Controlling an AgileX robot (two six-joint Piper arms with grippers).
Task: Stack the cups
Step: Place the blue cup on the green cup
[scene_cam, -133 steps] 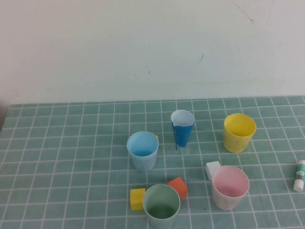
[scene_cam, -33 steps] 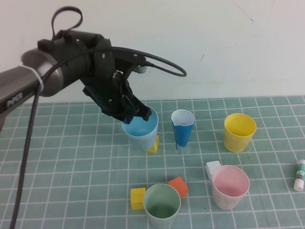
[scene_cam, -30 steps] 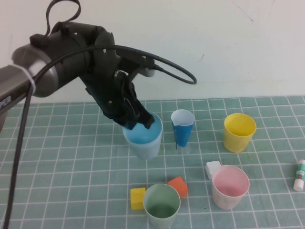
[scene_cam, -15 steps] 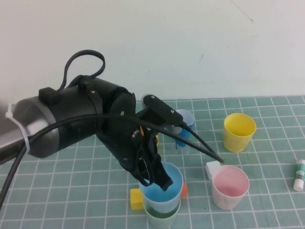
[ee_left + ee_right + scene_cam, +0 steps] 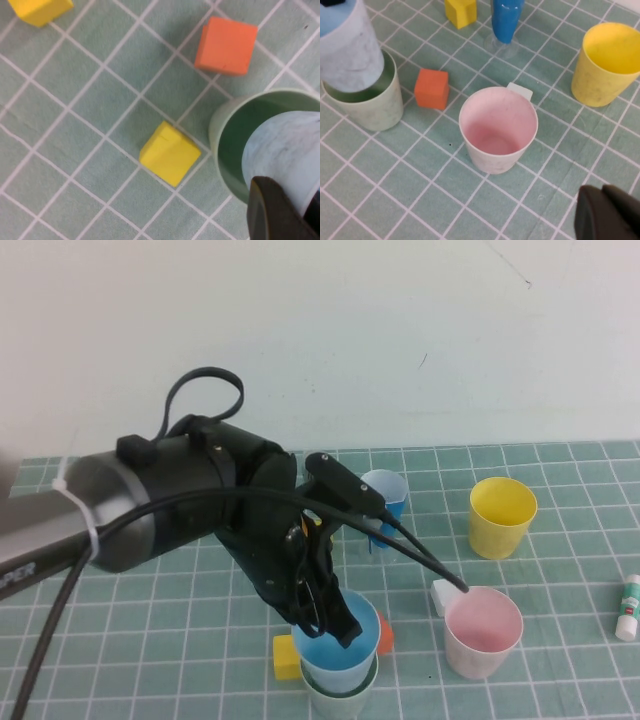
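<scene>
My left gripper is shut on the rim of the light blue cup. The cup's base sits inside the mouth of the pale green cup at the front of the mat. In the left wrist view the light blue cup is inside the green cup's rim, with one dark finger against its wall. The pink cup stands at the front right and the yellow cup behind it. My right gripper is shut on nothing, above the mat near the pink cup.
A narrow dark-blue cone cup stands at mid-back. A yellow block and an orange block flank the green cup; a white block touches the pink cup. A glue stick lies at the right edge.
My left arm carried the light blue cup from beside the cone forward to over the green cup, then lowered it a little into that cup. The other cups stayed put.
</scene>
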